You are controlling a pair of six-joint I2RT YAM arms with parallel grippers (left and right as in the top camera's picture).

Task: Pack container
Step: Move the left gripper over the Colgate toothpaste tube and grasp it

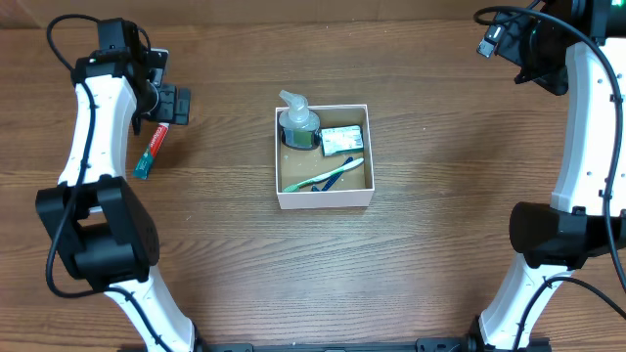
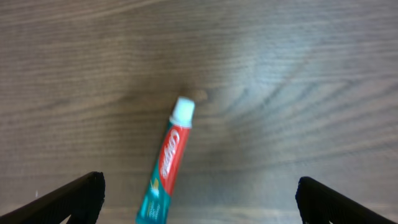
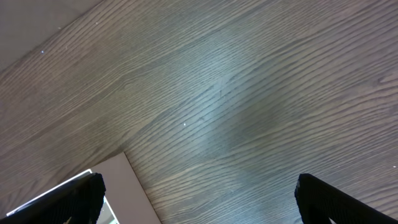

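Observation:
The container (image 1: 324, 199) is a shallow white box with a brown floor at the table's middle. Inside it are a clear pump bottle (image 1: 298, 122), a green-and-white packet (image 1: 341, 141) and a green toothbrush (image 1: 328, 175). A red-and-teal toothpaste tube (image 1: 152, 152) lies on the table at the left; in the left wrist view the tube (image 2: 166, 163) lies between the jaws, nearer the left one, white cap pointing away. My left gripper (image 2: 199, 202) is open above the tube, apart from it. My right gripper (image 3: 199, 199) is open and empty at the far right, high over bare table.
The container's outer wall (image 3: 118, 193) shows at the lower left of the right wrist view. The wooden table (image 1: 460, 186) stretches around the box. The arm bases stand at the front left and front right.

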